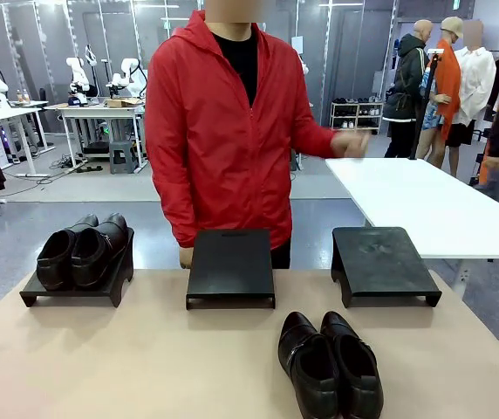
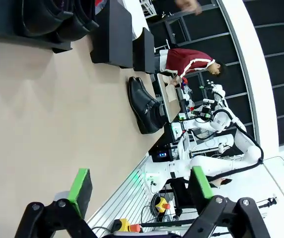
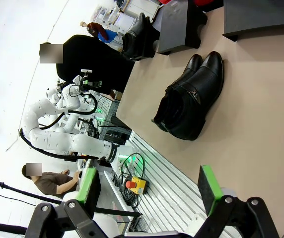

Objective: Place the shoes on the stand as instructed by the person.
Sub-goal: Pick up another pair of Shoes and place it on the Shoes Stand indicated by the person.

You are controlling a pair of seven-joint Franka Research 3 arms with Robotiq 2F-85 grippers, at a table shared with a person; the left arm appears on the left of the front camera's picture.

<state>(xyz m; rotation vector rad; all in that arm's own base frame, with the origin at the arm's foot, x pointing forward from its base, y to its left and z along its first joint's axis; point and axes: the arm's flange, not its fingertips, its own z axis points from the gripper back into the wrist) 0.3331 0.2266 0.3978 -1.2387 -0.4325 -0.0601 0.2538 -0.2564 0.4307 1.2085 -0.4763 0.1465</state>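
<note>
One pair of glossy black shoes (image 1: 84, 251) rests on the left stand (image 1: 36, 295). A second pair (image 1: 330, 365) lies on the tan table near the front, between the bare middle stand (image 1: 230, 266) and the bare right stand (image 1: 380, 262). The person (image 1: 219, 131) in a red jacket stands behind the middle stand, one hand (image 1: 350, 142) raised out toward picture right. My left gripper (image 2: 141, 187) is open above the table, well away from the loose pair (image 2: 144, 105). My right gripper (image 3: 148, 188) is open too, the same pair (image 3: 191, 99) some way ahead of it.
A white table (image 1: 433, 205) stands behind the right stand. Other people stand at the back right. The tan tabletop (image 1: 127, 358) has bare room at the front left. The table's metal-railed edge (image 3: 162, 173) runs below my right gripper.
</note>
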